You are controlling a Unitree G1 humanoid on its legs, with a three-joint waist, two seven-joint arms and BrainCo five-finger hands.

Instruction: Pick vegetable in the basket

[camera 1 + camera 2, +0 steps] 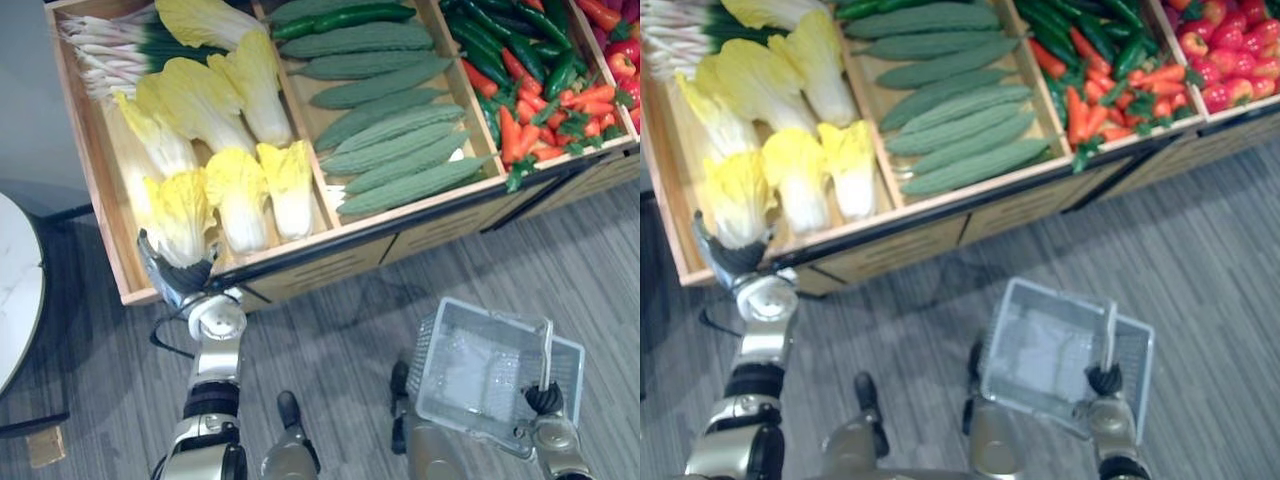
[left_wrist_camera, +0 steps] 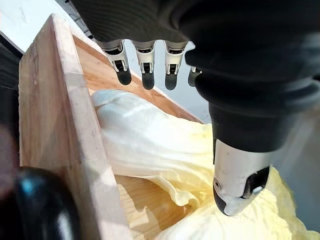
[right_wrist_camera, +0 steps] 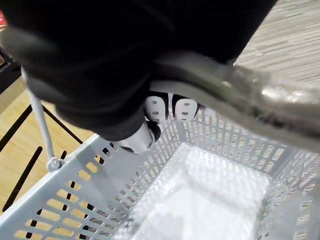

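Note:
Several pale yellow napa cabbages lie in the leftmost compartment of a wooden display stand [image 1: 300, 262]. My left hand [image 1: 176, 277] reaches over the stand's front edge at the front-left cabbage [image 1: 180, 212]. In the left wrist view its fingers [image 2: 145, 70] are straight above the cabbage [image 2: 160, 145] and the thumb [image 2: 237, 170] rests close against the leaves, so the hand is open. My right hand [image 1: 545, 398] is shut on the handle [image 3: 250, 95] of a grey plastic basket [image 1: 440, 400], which hangs empty above the floor at the lower right.
Green onions [image 1: 105, 50] lie behind the cabbages. The middle compartment holds long green gourds [image 1: 390, 130]. Green chillies, orange carrots [image 1: 530, 90] and red fruit [image 1: 625, 55] fill the right ones. A white round table [image 1: 15, 290] stands at the left edge.

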